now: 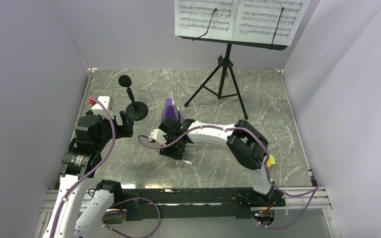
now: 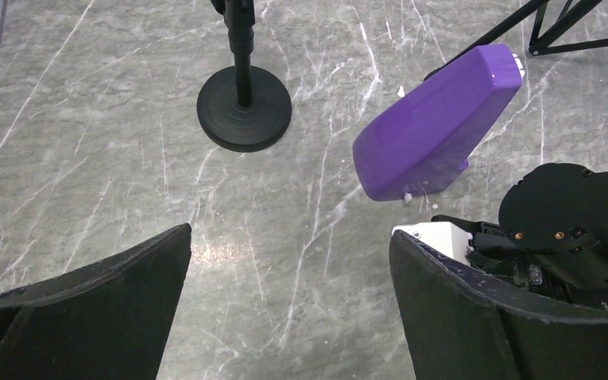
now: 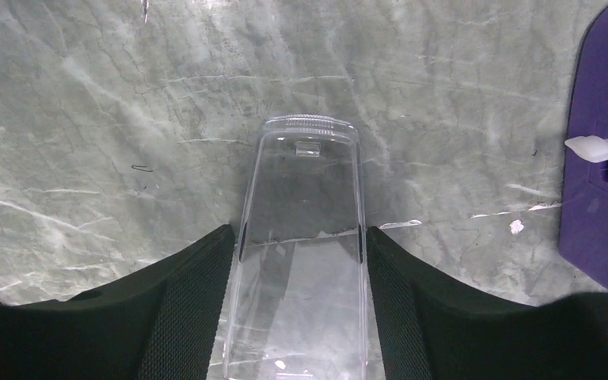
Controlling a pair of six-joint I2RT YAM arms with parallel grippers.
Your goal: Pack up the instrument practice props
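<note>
Logging gripper states first: what does the right gripper (image 3: 297, 237) hold? — K.

Both black fingers (image 3: 182, 301) press the sides of a clear plastic cover (image 3: 305, 158) with a rounded far end, so it is clamped on that. Cannot tell whether the cover touches the table (image 3: 87, 119) or hangs just above it. — M.

And the left gripper (image 2: 290, 237)? — K.

Fingers spread wide, with only marble-pattern surface between them. It is held above the table near the left wall and aimed toward the microphone stand (image 2: 244, 95). That stand's round base sits flat on the table ahead of it, and the ball top is upright in the overhead view. — M.

Metronome position? — K.

The purple metronome (image 1: 170, 111) stands upright mid-table, just right of the microphone stand's base and apart from it. The right arm reaches leftward across the table, which puts its gripper just on the near side of the metronome. The right wrist view shows the purple face at the right edge, with a small white peg (image 3: 590, 146) sticking out of a slot. — M.

Remaining props? — K.

The music stand (image 1: 222, 62) is on its tripod at the far edge, right of centre, with one foot close to the right arm's elbow in the overhead view. Two sheet-music pages (image 1: 258, 20) lie open on its desk, each under a thin black retaining arm. — M.

Other items? — K.

A red cable plug shows by the left wall, on a small white box on the left arm. A yellow object (image 1: 271, 160) is partly hidden behind the right arm's elbow. — M.
</note>
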